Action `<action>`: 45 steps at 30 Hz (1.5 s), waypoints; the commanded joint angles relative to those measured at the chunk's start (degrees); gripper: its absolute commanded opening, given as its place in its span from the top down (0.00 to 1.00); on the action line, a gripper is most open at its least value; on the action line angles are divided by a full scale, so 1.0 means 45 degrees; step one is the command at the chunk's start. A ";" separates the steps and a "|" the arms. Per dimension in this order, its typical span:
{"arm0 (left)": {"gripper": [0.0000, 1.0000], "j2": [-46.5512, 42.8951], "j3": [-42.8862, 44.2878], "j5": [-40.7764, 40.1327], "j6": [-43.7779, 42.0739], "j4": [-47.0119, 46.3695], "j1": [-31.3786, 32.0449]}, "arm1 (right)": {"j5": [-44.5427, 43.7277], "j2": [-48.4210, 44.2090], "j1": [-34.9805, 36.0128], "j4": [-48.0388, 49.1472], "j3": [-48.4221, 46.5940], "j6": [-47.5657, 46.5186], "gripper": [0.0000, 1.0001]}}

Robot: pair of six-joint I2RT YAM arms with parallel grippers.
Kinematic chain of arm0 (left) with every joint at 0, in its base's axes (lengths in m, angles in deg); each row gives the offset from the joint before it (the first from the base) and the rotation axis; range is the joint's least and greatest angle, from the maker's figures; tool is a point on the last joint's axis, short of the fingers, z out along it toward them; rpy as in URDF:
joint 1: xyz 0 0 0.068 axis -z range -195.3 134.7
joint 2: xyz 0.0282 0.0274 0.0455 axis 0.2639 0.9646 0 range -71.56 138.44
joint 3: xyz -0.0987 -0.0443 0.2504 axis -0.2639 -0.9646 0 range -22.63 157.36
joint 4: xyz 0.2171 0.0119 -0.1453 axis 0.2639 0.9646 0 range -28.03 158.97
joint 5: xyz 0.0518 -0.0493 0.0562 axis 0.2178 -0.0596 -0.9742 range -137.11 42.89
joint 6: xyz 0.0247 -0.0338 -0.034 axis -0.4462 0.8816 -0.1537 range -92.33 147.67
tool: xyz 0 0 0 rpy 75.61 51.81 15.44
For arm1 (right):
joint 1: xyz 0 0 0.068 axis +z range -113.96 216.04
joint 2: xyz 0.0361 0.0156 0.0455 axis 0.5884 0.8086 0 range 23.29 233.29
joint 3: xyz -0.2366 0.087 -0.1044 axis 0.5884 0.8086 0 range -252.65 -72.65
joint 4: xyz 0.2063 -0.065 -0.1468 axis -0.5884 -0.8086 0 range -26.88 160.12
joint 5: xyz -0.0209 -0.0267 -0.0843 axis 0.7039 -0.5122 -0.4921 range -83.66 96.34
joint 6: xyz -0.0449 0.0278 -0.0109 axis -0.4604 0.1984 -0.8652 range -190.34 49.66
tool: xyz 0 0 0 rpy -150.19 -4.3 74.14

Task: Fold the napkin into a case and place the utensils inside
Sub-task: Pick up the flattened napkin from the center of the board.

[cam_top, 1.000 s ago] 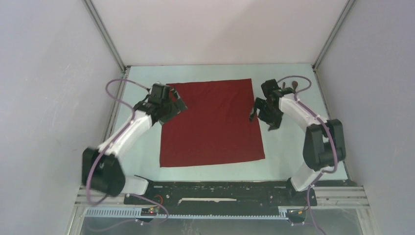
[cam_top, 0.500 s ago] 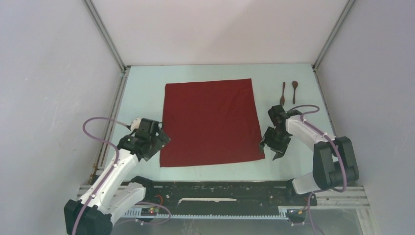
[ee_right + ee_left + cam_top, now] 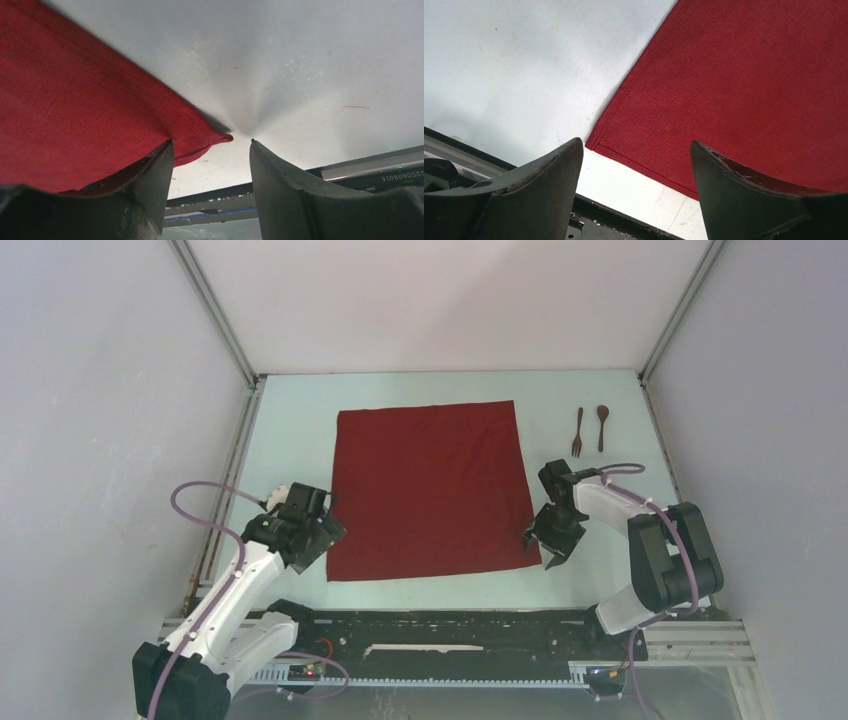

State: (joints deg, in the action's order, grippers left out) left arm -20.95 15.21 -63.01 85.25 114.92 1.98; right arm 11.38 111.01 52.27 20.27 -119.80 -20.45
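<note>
The left tool [image 3: 635,150] and right tool [image 3: 211,145] stand spread, each straddling a lower corner of the dark red square cloth napkin [image 3: 430,490], which lies flat at frame centre. The fabric looks thin, limp and light, so it is best pinched at the corners themselves, against the pale worktop [image 3: 290,440].

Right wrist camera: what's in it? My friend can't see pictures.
The corner of the dark red napkin lies between the two black fingers of the open right gripper. Under them is a pale table.

Pale table [image 3: 290,440] under flat napkin [image 3: 430,490] (fork [image 3: 577,432], spoon [image 3: 602,427] beside)
</note>
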 commanded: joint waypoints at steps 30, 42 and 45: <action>0.33 0.3603 -0.1397 0.0265 0.4430 0.0245 0.0985 | -0.1002 -0.0026 0.0227 0.1407 0.0792 0.1249 0.90; 0.43 0.3782 -0.1869 0.0639 0.4913 -0.0613 0.0985 | -0.0655 0.0164 0.0243 0.1701 0.0961 0.1150 1.00; 0.53 0.3517 -0.2246 0.0800 0.5109 -0.1181 0.0965 | -0.0713 0.0070 0.0260 0.1640 0.0956 0.1140 1.00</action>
State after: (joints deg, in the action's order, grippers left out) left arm -5.17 8.98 -60.76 104.99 115.45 5.95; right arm 11.16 110.88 53.01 24.79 -117.53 -15.55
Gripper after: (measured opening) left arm 0.508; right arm 0.080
